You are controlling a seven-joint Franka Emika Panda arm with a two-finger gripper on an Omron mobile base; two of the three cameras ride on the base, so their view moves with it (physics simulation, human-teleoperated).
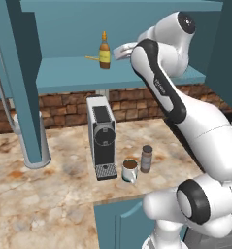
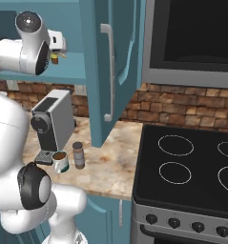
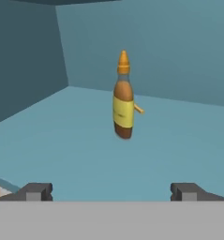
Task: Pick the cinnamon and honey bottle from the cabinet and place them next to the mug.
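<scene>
One item left: my gripper [image 3: 111, 191], jaws wide, faces the honey bottle [image 3: 123, 103] at twelve o'clock; advance level, close mid-label.

Even flat light, sharp, faint shadows

Plenty of room on the cabinet [image 3: 48, 136] shelf: the honey bottle [image 3: 123, 101] stands mid-shelf, a thin yellow-orange stick just behind it, open floor to the sides and straight ahead of the wide-open tool [image 3: 111, 191]. Down on the bench [image 1: 49, 194], coffee machine [image 1: 102, 136], mug [image 1: 130, 170] and cinnamon [image 1: 146, 158] crowd together.
</scene>
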